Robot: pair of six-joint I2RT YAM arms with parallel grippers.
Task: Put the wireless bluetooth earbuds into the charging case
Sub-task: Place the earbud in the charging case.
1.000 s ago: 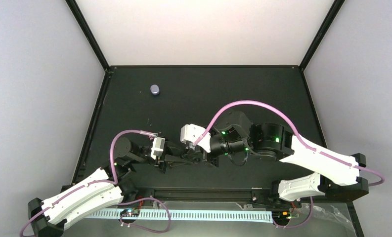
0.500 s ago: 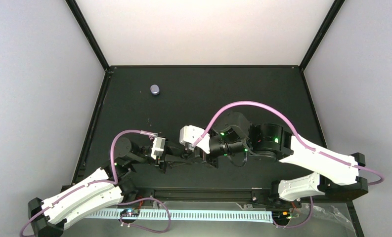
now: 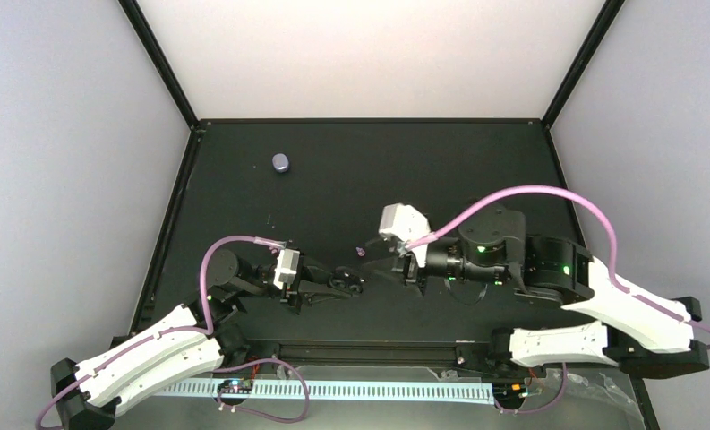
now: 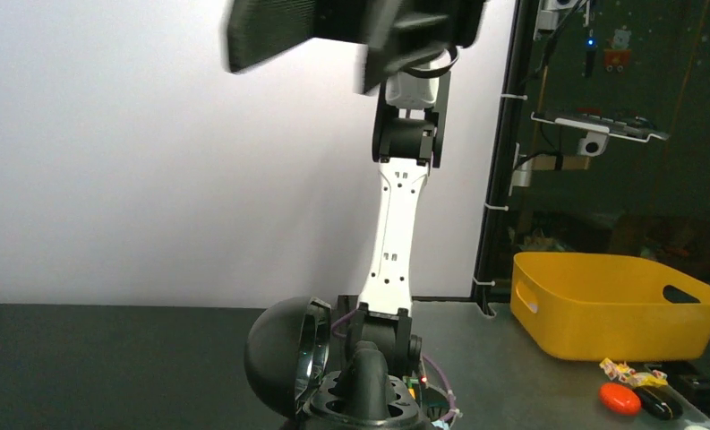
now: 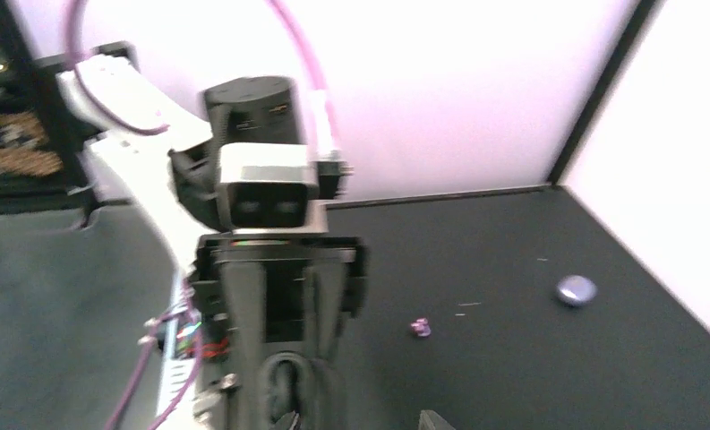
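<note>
A lavender oval object [image 3: 281,162] lies far back on the left of the black table, and shows small at the right in the right wrist view [image 5: 576,289]. One tiny purple earbud [image 3: 361,252] lies loose on the table between the two grippers, and also shows in the right wrist view [image 5: 420,328]. My left gripper [image 3: 342,285] is shut on a small black round object [image 4: 284,354] whose hinged lid stands open. My right gripper [image 3: 396,267] sits just right of the earbud, jaws apart and empty [image 5: 361,420].
Black frame posts and pale walls close in the table [image 3: 476,170] at the back and sides. A yellow bin [image 4: 615,305] and a small orange item [image 4: 620,399] lie beyond the table's right side. The right arm's white link [image 4: 394,224] rises in front of the left gripper.
My right gripper has pulled back to the right, away from the left gripper, and its jaws have parted. The purple earbud now shows on the table. The left arm has stayed put.
</note>
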